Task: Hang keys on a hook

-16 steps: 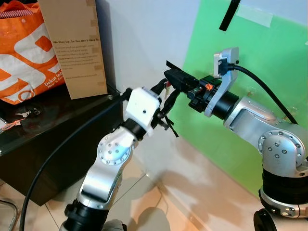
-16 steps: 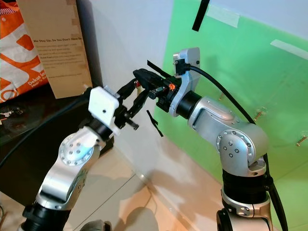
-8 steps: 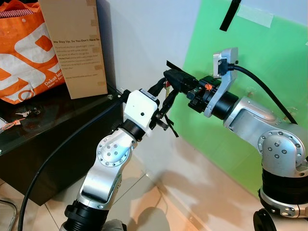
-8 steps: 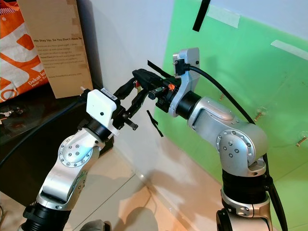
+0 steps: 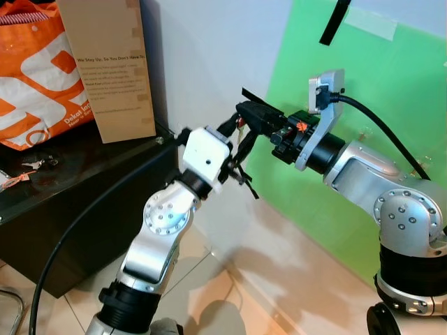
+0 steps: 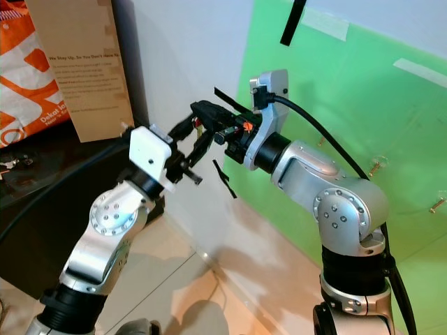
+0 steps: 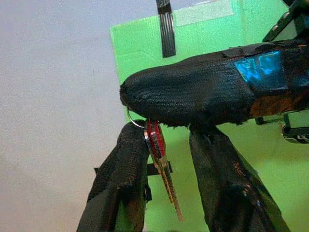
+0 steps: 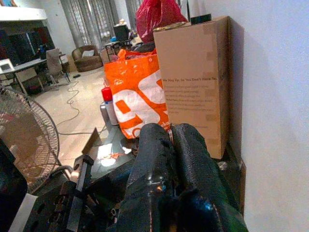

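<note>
Left gripper (image 5: 237,150) still at the same height — keys (image 7: 159,154) pinched.

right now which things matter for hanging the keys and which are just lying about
Job: keys, right gripper shut on their ring, left gripper open around them, green board.
Lying about: orange bag, cardboard box, black cabinet.

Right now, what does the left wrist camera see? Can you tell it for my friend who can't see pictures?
A red-topped key on a thin ring hangs from the right gripper, whose padded black fingers are shut on it. The left gripper stands open below, one finger on each side of the key. Behind them are a pale wall and a green board with tape strips.
</note>
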`<state>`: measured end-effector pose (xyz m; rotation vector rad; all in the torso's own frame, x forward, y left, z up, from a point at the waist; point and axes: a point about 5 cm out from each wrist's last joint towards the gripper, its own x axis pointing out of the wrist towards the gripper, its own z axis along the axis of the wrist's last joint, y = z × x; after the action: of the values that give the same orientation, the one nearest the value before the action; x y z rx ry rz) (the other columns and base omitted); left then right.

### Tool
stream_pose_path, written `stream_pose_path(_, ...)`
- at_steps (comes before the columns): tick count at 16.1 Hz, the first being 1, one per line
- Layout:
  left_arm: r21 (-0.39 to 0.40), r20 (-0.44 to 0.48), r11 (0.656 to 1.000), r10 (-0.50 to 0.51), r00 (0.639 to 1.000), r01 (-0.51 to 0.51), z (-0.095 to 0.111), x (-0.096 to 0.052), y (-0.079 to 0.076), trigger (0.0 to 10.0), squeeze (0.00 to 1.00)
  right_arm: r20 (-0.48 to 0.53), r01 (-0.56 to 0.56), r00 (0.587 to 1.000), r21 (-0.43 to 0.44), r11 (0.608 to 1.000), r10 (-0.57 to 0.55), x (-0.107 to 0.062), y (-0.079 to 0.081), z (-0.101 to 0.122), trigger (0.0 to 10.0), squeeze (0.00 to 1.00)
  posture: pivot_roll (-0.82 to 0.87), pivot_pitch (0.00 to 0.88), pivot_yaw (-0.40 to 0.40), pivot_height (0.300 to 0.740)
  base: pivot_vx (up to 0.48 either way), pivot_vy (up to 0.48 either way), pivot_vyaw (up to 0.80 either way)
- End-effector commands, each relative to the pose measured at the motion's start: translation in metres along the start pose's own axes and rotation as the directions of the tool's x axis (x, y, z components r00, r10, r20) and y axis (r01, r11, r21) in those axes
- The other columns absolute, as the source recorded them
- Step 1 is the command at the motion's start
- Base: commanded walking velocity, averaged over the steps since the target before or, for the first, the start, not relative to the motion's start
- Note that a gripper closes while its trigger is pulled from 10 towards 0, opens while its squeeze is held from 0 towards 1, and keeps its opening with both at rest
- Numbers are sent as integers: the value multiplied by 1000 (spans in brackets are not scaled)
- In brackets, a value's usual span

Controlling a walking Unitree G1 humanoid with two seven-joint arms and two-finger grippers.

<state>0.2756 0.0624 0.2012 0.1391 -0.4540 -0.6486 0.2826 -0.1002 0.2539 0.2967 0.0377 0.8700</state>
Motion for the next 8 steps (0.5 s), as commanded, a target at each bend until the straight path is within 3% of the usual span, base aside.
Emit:
stream_pose_path(1, 0, 16, 1000, -20, 1000, 20, 1, 4, -1, 6863, 0, 2, -4, 1000, -4, 1000, 4, 0, -1, 4, 10000, 0, 7, 0, -99, 740, 0, 0, 0)
stream_pose_path(4, 0, 30, 999, -32, 999, 32, 2, 6, -3, 4863, 0, 3, -1, 1000, -5, 1000, 1, 0, -1, 5, 10000, 0, 6, 0, -98, 740, 0, 0, 0)
stream_pose_path(6, -2, 31, 1000, -31, 999, 31, 2, 5, -5, 6510, 0, 2, 0, 1000, -5, 1000, 0, 0, -2, 5, 10000, 0, 7, 0, -100, 740, 0, 0, 0)
stream_pose_path(8, -3, 32, 1000, -19, 999, 19, 2, 3, -6, 10000, 0, 2, 0, 1000, -6, 1000, 0, 0, -2, 5, 10000, 0, 8, 0, -102, 740, 0, 0, 0)
